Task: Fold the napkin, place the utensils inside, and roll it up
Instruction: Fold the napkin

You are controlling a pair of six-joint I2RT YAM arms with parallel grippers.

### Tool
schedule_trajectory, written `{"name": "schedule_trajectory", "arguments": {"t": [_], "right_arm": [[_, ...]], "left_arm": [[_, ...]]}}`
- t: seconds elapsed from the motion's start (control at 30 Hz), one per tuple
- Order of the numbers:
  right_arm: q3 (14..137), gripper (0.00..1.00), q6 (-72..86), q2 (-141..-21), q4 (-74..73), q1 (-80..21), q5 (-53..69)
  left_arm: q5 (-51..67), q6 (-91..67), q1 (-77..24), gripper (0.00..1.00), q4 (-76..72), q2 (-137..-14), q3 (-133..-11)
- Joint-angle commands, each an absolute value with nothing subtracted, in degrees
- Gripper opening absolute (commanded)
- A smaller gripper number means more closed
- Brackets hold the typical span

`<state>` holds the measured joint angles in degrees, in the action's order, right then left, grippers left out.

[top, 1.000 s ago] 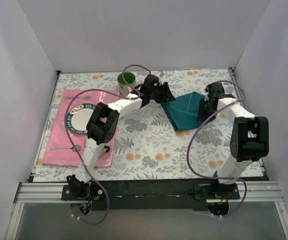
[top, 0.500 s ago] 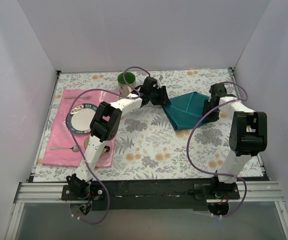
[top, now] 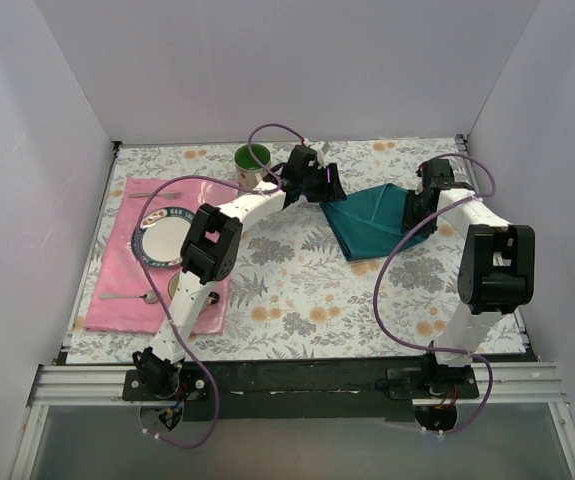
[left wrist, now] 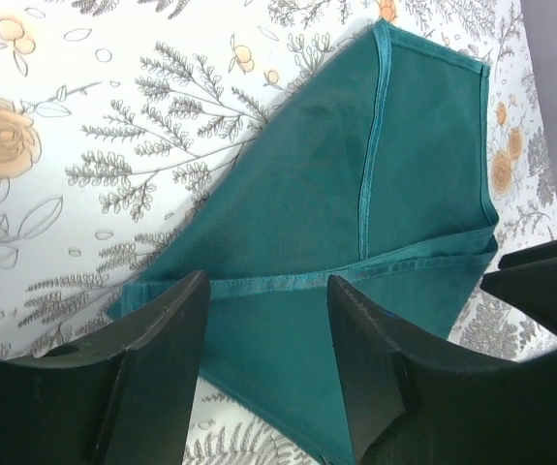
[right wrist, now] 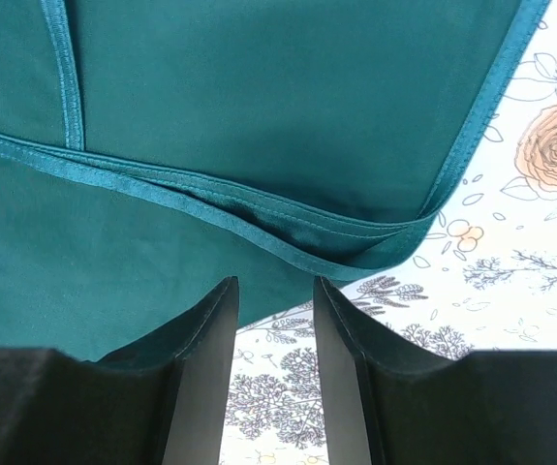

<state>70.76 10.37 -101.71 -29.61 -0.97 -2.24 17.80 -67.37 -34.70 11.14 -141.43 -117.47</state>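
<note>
Fingers [left wrist: 142, 387] of the left gripper [left wrist: 266, 291] and right gripper [right wrist: 270, 291] hang parted, empty, over the folded napkin [top: 367, 225], just right of the middle on the tablecloth [top: 297, 290]; soft and limp, likely best pinched at its hem.

No legible text, label, brand, number or sign appears in any view. The plate [top: 150, 220] on the pink placemat [top: 117, 272], left of the mug [top: 252, 159], carries dark rim marks too small to read.
</note>
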Motion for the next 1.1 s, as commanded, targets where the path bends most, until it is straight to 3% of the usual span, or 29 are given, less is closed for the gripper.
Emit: {"name": "schedule_trajectory", "arguments": {"t": [0.0, 0.17, 0.3, 0.4, 0.57, 1.07], "right_arm": [[69.61, 0.47, 9.14, -97.66, -27.78, -2.63, -0.35], [67.24, 0.52, 8.61, -93.61, -27.42, -5.62, 3.6], [66.8, 0.52, 9.84, -92.63, -26.37, -8.43, 7.64], [67.23, 0.49, 11.16, -94.21, -25.23, -11.15, 10.19], [67.76, 0.46, 12.22, -97.03, -23.82, -13.09, 12.3], [65.39, 0.42, 11.87, -99.93, -21.8, -13.53, 12.31]], "left_arm": [[16.88, -70.83, -35.07, 0.51, 12.22, -131.5, -113.74], [11.17, -73.04, -35.6, 0.43, 10.82, -121.31, -101.1], [12.21, -75.4, -35.6, 0.23, 5.29, -110.59, -85.65], [17.74, -80.22, -35.68, 0.1, 1.94, -108.29, -80.52], [22.06, -85.25, -36.82, 0.06, -4.21, -109.42, -73.39], [17.41, -84.73, -43.15, 0.05, -3.52, -117.51, -75.06]]}}
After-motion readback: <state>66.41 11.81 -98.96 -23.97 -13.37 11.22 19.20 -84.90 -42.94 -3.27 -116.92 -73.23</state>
